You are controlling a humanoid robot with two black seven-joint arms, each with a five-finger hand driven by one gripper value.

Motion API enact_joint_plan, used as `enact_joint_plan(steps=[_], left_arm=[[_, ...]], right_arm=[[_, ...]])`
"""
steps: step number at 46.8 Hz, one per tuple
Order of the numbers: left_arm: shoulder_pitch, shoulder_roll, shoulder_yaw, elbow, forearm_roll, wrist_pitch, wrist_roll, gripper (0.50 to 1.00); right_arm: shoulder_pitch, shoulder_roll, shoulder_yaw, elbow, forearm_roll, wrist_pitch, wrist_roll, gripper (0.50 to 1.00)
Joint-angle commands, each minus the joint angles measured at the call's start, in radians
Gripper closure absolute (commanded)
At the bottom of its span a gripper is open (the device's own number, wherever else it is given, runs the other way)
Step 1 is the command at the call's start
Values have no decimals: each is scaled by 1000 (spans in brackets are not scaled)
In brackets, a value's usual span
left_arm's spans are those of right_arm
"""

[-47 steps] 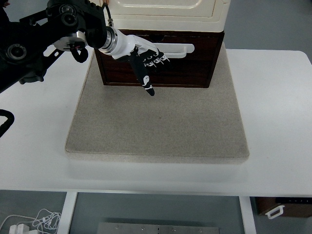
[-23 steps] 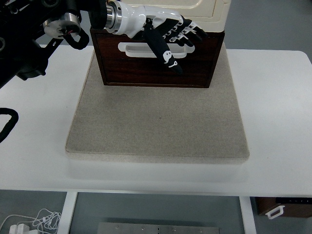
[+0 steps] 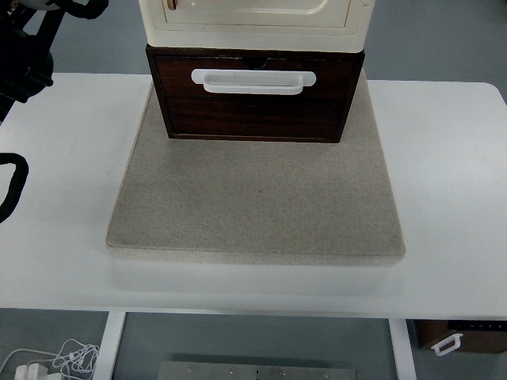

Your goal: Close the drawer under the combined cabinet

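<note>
A cream cabinet (image 3: 253,20) stands on top of a dark wooden drawer unit at the back of a grey mat (image 3: 253,198). The dark brown drawer (image 3: 253,107) has a white handle (image 3: 253,81). Its front sits about flush under the cabinet. Only black parts of the left arm (image 3: 28,47) show at the top left corner. Its hand is out of the picture. No right arm shows.
The mat lies on a white table (image 3: 451,174). A black curved part (image 3: 9,186) shows at the left edge. Below the table's front edge are white cables (image 3: 47,360) on the floor and a brown box (image 3: 459,336) at the lower right.
The left hand swept from the drawer front up and right across the handle, then withdrew out of view at the top left. The drawer front now shows unobstructed.
</note>
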Motion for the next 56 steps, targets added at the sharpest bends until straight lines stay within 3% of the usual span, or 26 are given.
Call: enact_joint_plan(steps=[1,12,22,33,48,56], left_arm=[[0,-2,-31,17,-38,0,-33,500],[-12,0,-82,65,-176,0,-120,500],[-32,2,-171,137,-270,144,-157,500],[-88,18,-229,310,-360,293,-169,500],[-91,77,-235,576,-525,318,-169,500],[-100,77,-232,715,-525,402,-169,500]], right_arm=[[0,0,0,0,0,0,0,548],[0,0,0,0,0,0,0,548],[0,0,0,0,0,0,0,548],[0,0,6,0,0,1,1,548],[0,0,5,0,1,1,0,548],[-2,0,2,2,-2,6,0,548]])
